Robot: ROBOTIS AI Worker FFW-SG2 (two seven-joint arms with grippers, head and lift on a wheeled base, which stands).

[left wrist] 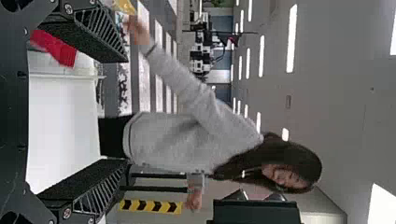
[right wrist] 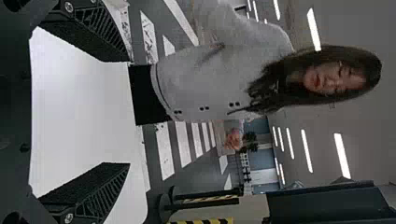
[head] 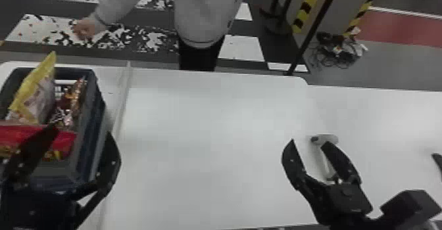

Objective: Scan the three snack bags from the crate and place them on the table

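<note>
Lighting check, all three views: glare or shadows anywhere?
Head view: soft, pale sheen on the table, no hard hot spot; faint shade beside the crate. Left wrist view: ceiling lights burn near white. Right wrist view: ceiling lights again bright white, tabletop evenly pale.

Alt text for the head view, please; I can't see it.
Snack bags, one yellow, one red and one reddish-brown, sit in a crate on the table's left, the open left gripper at its near side; at right, the open right gripper partly hides a pale handheld scanner.
</note>
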